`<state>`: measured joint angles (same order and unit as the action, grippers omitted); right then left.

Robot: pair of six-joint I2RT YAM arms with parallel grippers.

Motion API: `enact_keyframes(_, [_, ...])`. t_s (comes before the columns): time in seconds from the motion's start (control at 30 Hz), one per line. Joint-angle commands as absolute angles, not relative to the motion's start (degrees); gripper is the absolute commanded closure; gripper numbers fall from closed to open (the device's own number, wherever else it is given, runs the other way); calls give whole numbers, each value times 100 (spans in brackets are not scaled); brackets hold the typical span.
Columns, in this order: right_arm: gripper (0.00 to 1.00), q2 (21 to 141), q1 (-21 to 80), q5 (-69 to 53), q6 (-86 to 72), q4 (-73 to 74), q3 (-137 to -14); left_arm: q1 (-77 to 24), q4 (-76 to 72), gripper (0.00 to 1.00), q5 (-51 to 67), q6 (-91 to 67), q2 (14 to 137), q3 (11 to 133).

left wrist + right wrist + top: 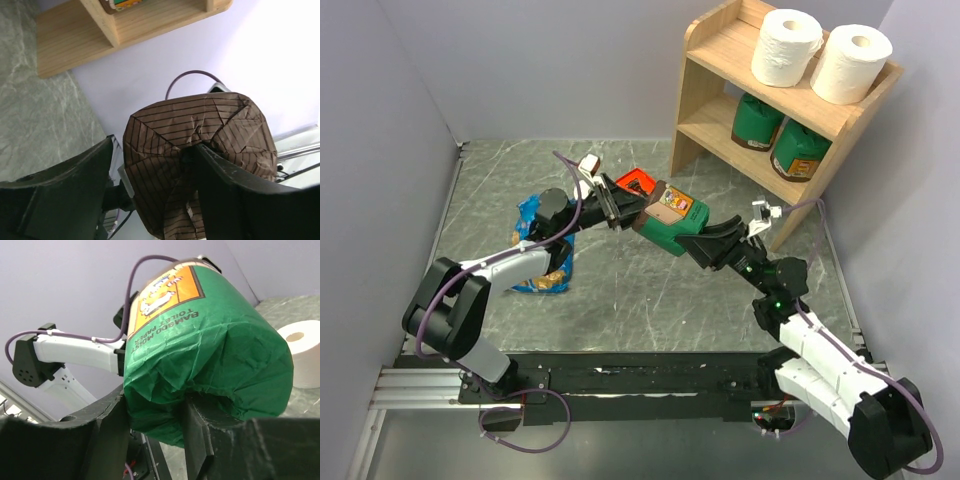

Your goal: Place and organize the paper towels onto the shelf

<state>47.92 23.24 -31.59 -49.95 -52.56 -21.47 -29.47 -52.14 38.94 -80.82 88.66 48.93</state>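
Top view shows two paper towels standing on top of the shelf in the upper right. Mid frame, the left gripper is open at one end of a green roll and the right gripper pinches the other. Right wrist view shows a third towel on the table at the right edge.

The left claw is open at one end of a green-wrapped roll and the right claw grips the other. Two paper towels stand side by side atop the shelf.
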Motion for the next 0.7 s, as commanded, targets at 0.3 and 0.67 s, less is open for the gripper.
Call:
enact_keyframes(0.3, [69,3587,2347,-2761,-3642,-2782,-2714,-2760,-2043,9,2510,-5926,8113,5755])
enact_keyframes(0.67, [70,4086,2338,-1610,-1768,1779,-4242,-1917,1668,4,300,-4133,7717,7687])
